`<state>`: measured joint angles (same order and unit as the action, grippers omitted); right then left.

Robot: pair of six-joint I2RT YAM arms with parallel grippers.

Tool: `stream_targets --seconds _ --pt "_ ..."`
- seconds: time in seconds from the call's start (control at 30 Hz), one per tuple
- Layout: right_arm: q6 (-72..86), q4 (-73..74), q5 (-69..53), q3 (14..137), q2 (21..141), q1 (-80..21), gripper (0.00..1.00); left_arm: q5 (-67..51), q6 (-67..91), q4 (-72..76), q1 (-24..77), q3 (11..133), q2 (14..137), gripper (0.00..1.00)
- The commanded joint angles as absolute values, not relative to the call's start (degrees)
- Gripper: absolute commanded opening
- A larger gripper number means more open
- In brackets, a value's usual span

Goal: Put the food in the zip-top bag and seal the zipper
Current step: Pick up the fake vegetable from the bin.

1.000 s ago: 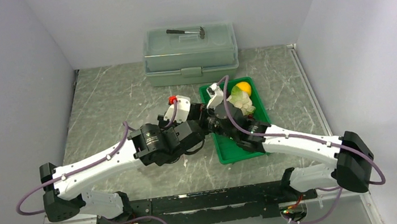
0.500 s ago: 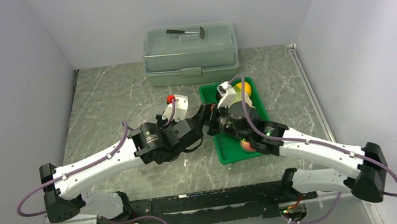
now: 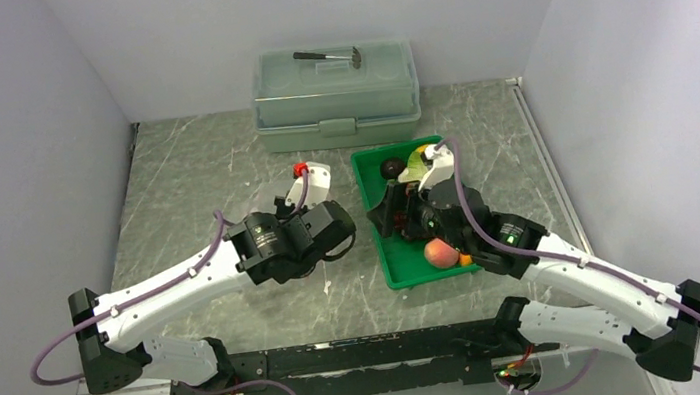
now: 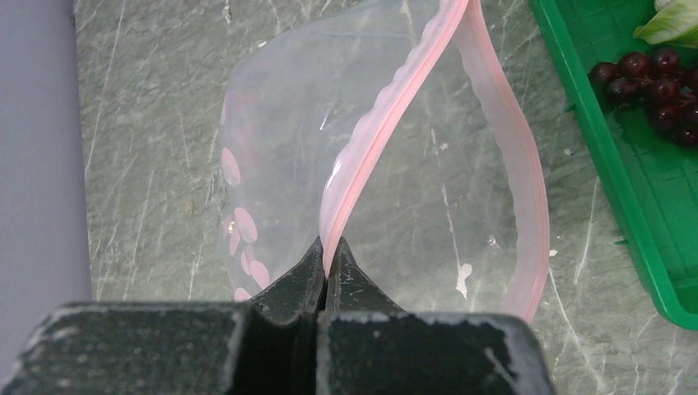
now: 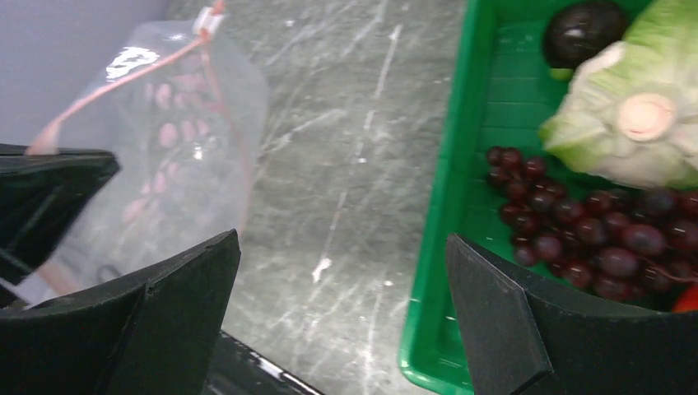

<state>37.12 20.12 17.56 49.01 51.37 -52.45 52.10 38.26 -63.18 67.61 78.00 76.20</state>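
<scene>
Left wrist: left fingers point(image 4: 306, 278) pinch bag point(image 4: 411, 164) rim; right fingers point(image 5: 185, 284) gape empty over tray point(image 5: 440, 206) edge.

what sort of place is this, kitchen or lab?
Probably a lab robot test cell, not a kitchen: plain white enclosure walls, a green tray of grapes, a hammer on a toolbox.

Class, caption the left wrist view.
Left claw pinches the open rim of the clear pink-zippered plastic bag beside the green tray.

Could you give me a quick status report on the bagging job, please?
Left tool shut on zip-top bag zipper edge, mouth open. Right tool open, empty, over green tray rim. Grapes unbagged in tray. Path clear.
</scene>
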Motion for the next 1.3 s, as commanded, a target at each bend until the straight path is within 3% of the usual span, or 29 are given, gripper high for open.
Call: stream_targets --seconds 0.0,0.57,0.9,1.27 --pt "33.7 28.1 22.0 52.2 49.8 -49.7 1.00 51.8 36.0 -60.6 66.5 77.1 74.5 0.00" --pt "21.2 36.6 23.9 55.4 57.1 -41.9 0.99 44.0 27.9 -52.3 60.3 71.6 68.8 0.00" --pt "22.0 30.6 23.7 56.6 68.5 -35.1 0.93 41.2 27.6 -54.0 60.2 72.3 67.3 0.00" --pt "20.6 22.9 14.8 60.2 80.2 -24.4 1.00 39.2 26.1 -55.6 60.2 72.3 66.9 0.00"
